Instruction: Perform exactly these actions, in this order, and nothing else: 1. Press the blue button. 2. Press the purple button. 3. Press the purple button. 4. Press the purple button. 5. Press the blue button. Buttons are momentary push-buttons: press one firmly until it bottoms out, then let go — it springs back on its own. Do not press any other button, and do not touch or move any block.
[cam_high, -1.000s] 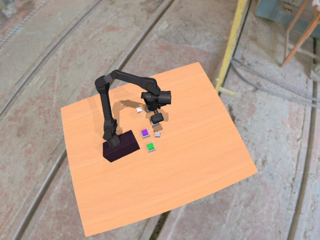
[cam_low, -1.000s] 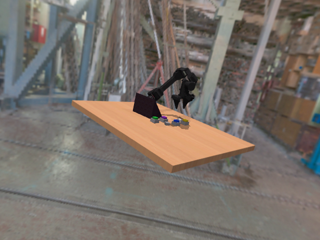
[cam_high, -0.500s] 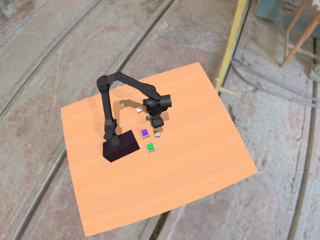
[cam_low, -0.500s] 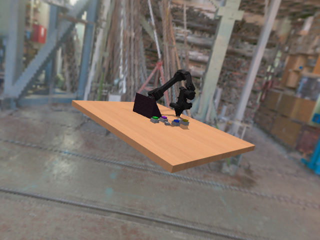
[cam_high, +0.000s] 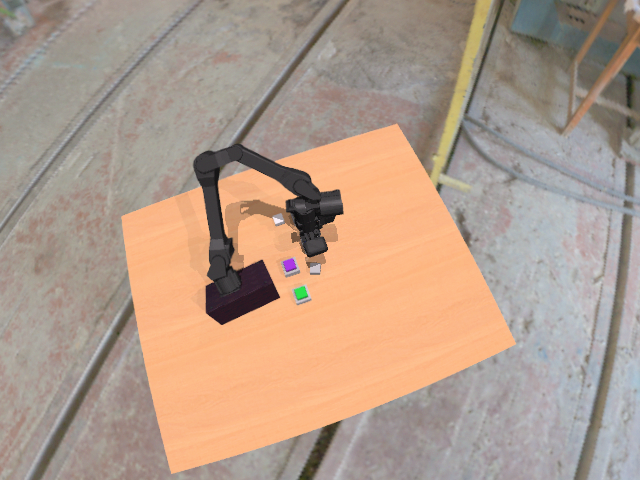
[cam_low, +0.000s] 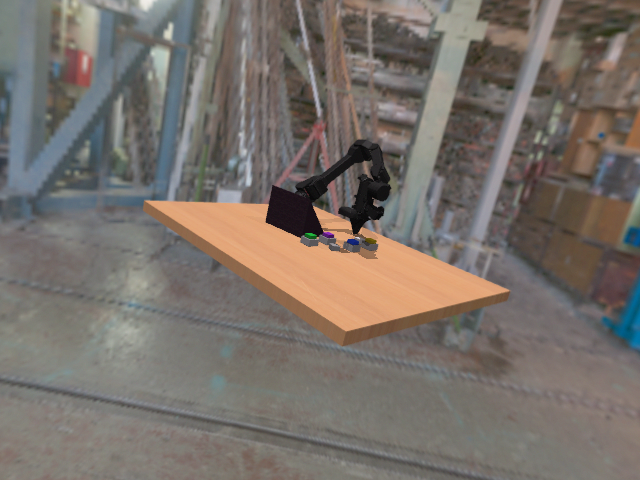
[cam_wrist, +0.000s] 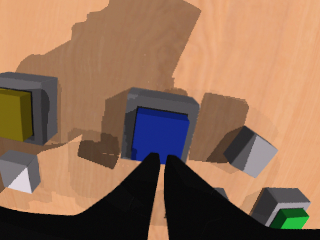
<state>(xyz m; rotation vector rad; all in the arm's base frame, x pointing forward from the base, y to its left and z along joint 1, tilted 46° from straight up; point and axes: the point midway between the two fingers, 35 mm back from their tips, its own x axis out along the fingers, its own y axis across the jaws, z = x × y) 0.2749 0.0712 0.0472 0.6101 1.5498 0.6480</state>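
Observation:
My gripper is shut with nothing between its fingers and points down. Its tips are a little above the blue button, over its near edge in the wrist view. The blue cap stands raised in its grey housing. In the top view the arm hides the blue button and the fingertips. The purple button stands raised on its grey base, between the blue button and the dark arm base. In the wrist view the fingers hide its purple cap.
A green button is beyond the purple one. A yellow button is on the blue button's other side. A grey block and a whitish block lie nearby.

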